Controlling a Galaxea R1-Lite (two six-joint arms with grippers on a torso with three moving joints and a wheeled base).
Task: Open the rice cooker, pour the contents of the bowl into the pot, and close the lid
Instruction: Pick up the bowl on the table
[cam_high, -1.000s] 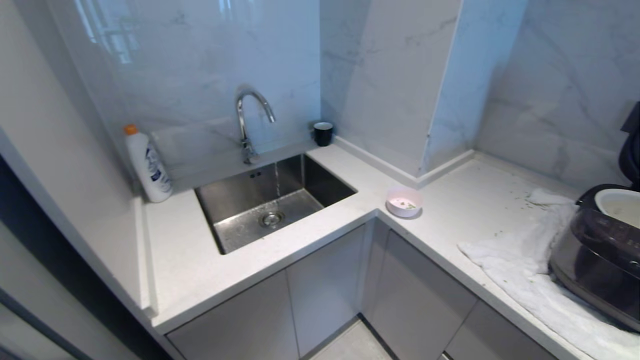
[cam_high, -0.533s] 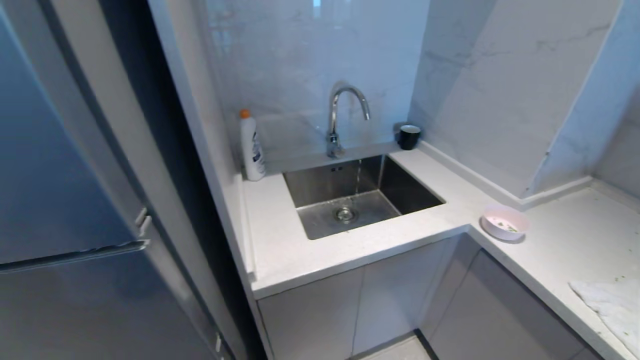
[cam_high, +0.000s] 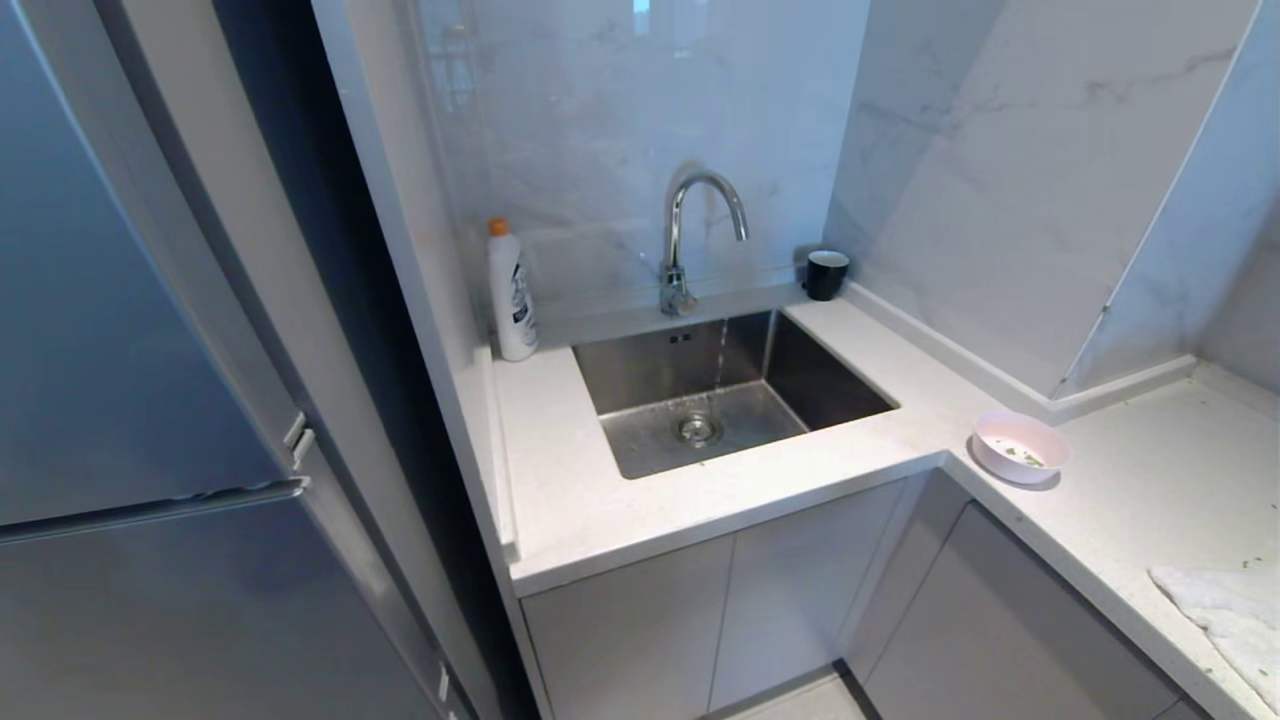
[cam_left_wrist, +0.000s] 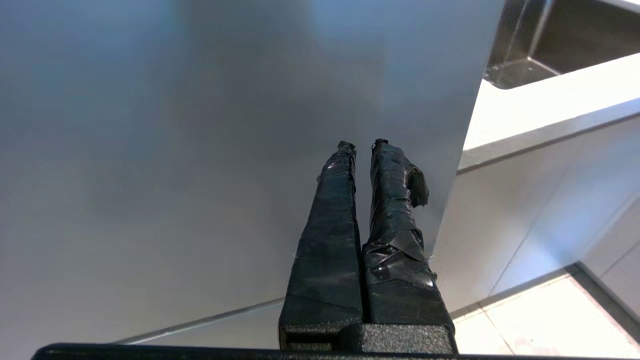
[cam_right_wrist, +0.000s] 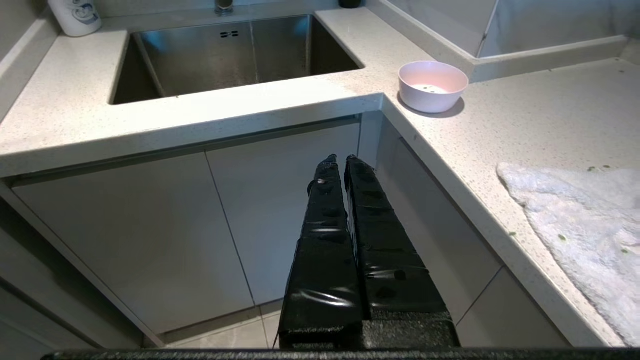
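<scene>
Two grippers, both held above counter height and holding nothing: left gripper (cam_left_wrist: 362, 145) with black taped fingers pressed together, close to a grey fridge door (cam_left_wrist: 200, 125); right gripper (cam_right_wrist: 338, 159) likewise closed, pointing toward the cabinet fronts (cam_right_wrist: 280, 200). One pink bowl (cam_high: 1019, 447) on the countertop (cam_high: 620, 510) at the inner corner, green contents (cam_high: 1018, 456) inside. One sink (cam_high: 730, 395), one faucet (cam_high: 690, 240) running. One white bottle (cam_high: 511, 292), label unreadable. One black cup (cam_high: 826, 274). One white towel (cam_high: 1225, 615). Rice cooker out of view.
</scene>
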